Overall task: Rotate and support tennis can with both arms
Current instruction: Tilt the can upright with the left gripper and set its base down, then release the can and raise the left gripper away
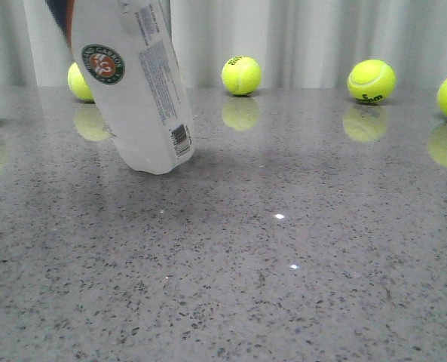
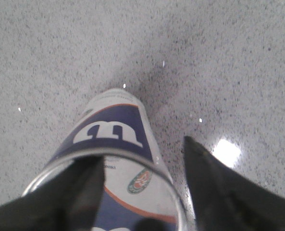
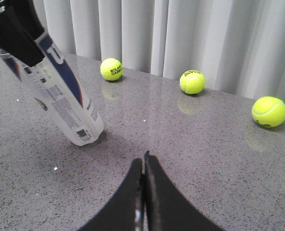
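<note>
The task looks partly under way: the tennis can [image 1: 136, 83] stands tilted at the far left of the worktop [image 1: 298, 271], its top leaning left and its bottom edge touching or just above the grey surface, so the rotating seems begun while the two-armed support is not yet in place. The left gripper [image 2: 142, 187] is opening at the can's open silver-rimmed top, one finger inside the mouth, the other beside the can's wall; whether that outer finger presses the wall I cannot tell, but the can hangs slanted. The right gripper [image 3: 143, 166] hovers over the bare worktop to the right of the can, well apart from it, its fingers pressed together and empty. It would probably need to open and come to the can's lower end.
</note>
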Controlling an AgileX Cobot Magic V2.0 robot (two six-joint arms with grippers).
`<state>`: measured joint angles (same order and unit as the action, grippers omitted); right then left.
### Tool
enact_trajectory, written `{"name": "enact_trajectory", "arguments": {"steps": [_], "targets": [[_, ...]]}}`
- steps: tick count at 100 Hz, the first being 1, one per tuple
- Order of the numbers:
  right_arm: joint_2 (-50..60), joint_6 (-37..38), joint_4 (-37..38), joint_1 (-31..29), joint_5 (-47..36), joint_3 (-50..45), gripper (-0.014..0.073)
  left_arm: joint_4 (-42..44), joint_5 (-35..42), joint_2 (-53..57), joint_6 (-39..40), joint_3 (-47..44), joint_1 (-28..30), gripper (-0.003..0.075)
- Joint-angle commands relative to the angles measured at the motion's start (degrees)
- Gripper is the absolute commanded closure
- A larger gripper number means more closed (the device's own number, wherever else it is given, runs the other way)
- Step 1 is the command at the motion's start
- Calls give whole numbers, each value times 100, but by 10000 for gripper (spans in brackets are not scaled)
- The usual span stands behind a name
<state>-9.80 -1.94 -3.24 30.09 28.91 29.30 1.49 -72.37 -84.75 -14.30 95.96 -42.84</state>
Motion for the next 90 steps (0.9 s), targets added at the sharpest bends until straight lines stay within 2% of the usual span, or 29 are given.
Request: {"name": "enact_trajectory", "arguments": {"steps": [1, 28, 72, 85, 90], "targets": [[-65, 6, 45, -31, -487, 134, 654, -17, 2, 27, 74, 367, -50, 243], [-65, 6, 45, -31, -487, 134, 654, 348, 206, -476, 63, 865, -50, 243], [-65, 6, 45, -31, -487, 134, 654, 327, 303, -642, 63, 1140, -50, 244], [-65, 6, 45, -31, -487, 134, 654, 327, 610, -596, 115, 1140, -50, 250], [-65, 6, 45, -31, -487, 134, 654, 327, 757, -513, 245, 1140, -50, 275]]}}
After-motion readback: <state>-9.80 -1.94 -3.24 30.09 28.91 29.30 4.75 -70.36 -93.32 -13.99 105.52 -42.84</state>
